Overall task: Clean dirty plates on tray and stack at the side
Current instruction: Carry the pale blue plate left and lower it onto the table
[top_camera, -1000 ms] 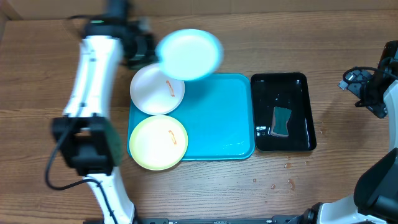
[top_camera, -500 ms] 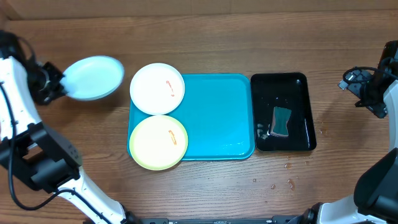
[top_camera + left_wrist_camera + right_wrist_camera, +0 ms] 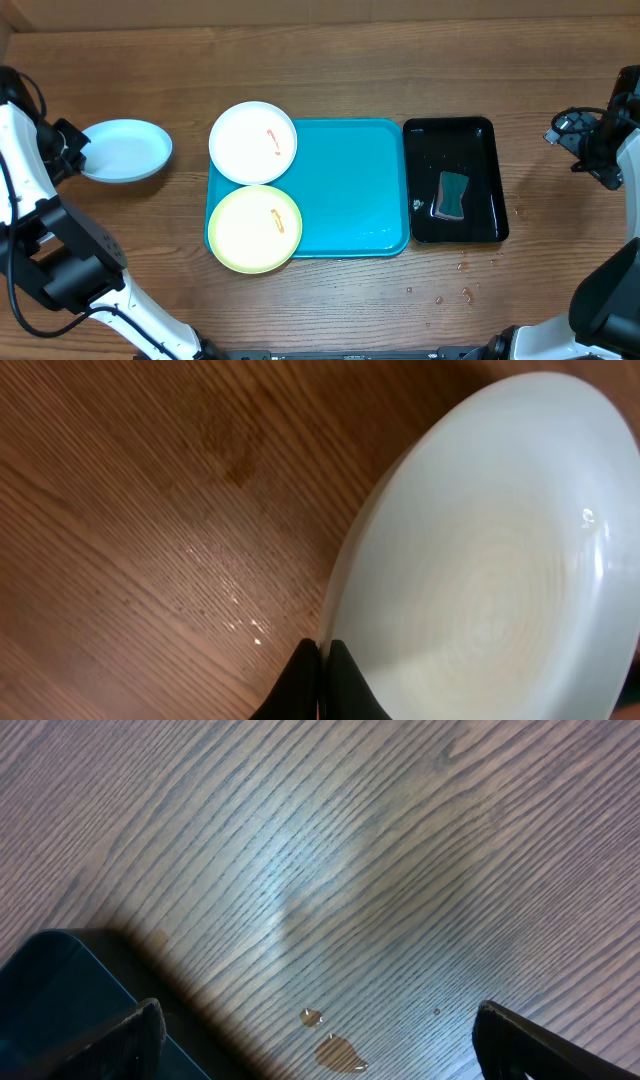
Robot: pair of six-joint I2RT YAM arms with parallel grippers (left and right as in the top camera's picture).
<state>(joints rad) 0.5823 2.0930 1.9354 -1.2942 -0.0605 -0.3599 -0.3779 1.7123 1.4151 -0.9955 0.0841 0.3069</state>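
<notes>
Near the left edge of the tabletop [image 3: 350, 60], a pale blue plate [image 3: 125, 150] is gripped at its rim by the left end effector [image 3: 322, 665], its fingers pinched shut on it; the plate is held clear of the wood. At the middle, a white plate [image 3: 253, 142] and a yellow-green plate [image 3: 254, 228], each smeared orange-red, are set on the left end of the turquoise tray [image 3: 350, 190], overhanging its rim. Just beside it, a sponge [image 3: 453, 195] lies in a black tray [image 3: 490, 150]. By the right edge, the right end effector [image 3: 320, 1040] is held wide open above the wood.
</notes>
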